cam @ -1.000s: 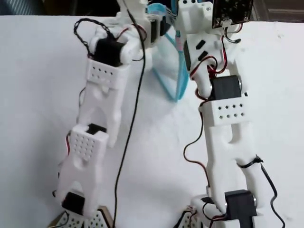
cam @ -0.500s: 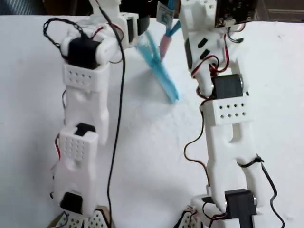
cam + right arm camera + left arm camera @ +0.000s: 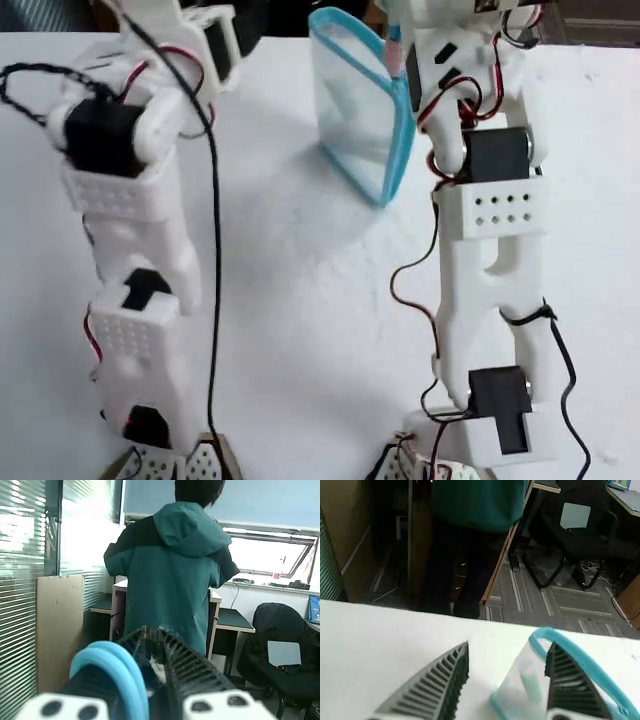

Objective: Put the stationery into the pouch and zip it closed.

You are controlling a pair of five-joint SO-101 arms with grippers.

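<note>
The left gripper [image 3: 509, 647] has its fingers spread wide and holds nothing; the pouch [image 3: 525, 680] stands just beyond one finger, apart from it. The right gripper [image 3: 155, 632] has its fingers pressed nearly together, seemingly pinching the pouch's blue rim [image 3: 115, 665], though the contact itself is hidden. The left arm [image 3: 130, 200] stretches far over the table [image 3: 300, 330]. The right arm [image 3: 490, 230] reaches forward and holds the pouch upright, its lower corner on the table. A green item [image 3: 532, 686] shows inside.
</note>
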